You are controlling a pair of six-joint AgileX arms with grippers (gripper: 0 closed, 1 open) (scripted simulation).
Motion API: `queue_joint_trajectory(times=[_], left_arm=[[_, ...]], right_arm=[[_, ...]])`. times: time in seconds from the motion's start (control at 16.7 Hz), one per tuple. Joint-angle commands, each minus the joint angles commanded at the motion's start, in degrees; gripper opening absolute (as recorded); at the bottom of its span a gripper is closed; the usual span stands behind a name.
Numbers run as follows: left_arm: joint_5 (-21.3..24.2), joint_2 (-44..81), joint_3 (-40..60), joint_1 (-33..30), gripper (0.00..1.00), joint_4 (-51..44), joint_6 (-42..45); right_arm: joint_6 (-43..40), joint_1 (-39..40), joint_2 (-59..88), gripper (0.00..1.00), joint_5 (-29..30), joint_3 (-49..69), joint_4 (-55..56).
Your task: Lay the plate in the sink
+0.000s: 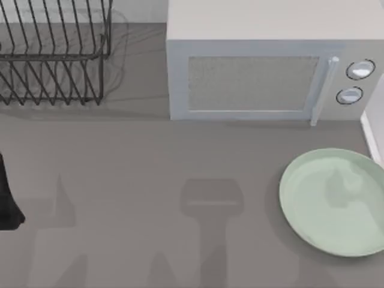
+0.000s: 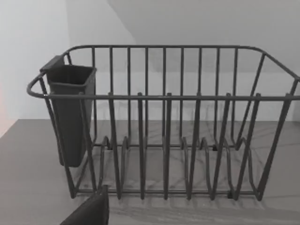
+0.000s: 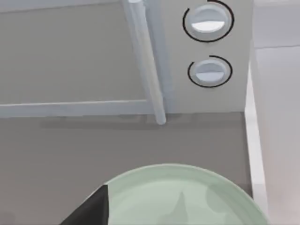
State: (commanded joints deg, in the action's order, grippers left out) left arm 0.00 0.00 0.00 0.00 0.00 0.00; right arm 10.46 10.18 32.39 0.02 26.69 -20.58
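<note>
Flat on table, plate (image 1: pixel 331 201), beside sink (image 1: pixel 372 137)

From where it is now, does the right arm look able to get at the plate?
Probably yes. The plate lies flat on the counter at the table's right, beside the sink rim, nothing on it. In the right wrist view the right tool is just at its edge, way clear.

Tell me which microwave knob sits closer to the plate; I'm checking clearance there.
The lower knob, below the upper knob on the microwave, is nearer the plate.
</note>
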Motion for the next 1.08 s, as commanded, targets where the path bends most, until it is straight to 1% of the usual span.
queue_joint_trajectory(times=[0.42, 0.66, 0.9, 1.08], left_arm=[[0.00, 0.00, 0.00, 0.00, 1.00, 0.00, 0.00], [0.00, 0.00, 0.00, 0.00, 1.00, 0.00, 0.00], [0.00, 0.00, 0.00, 0.00, 1.00, 0.00, 0.00], [0.00, 0.00, 0.00, 0.00, 1.00, 0.00, 0.00]], right_arm=[[11.78, 11.46, 42.11, 1.00, 0.02, 30.28, -23.17], [17.33, 16.85, 62.34, 1.00, 0.03, 44.69, -34.08], [20.79, 20.23, 74.24, 1.00, 0.03, 53.56, -40.90], [21.58, 20.99, 76.77, 1.00, 0.03, 55.49, -42.44]])
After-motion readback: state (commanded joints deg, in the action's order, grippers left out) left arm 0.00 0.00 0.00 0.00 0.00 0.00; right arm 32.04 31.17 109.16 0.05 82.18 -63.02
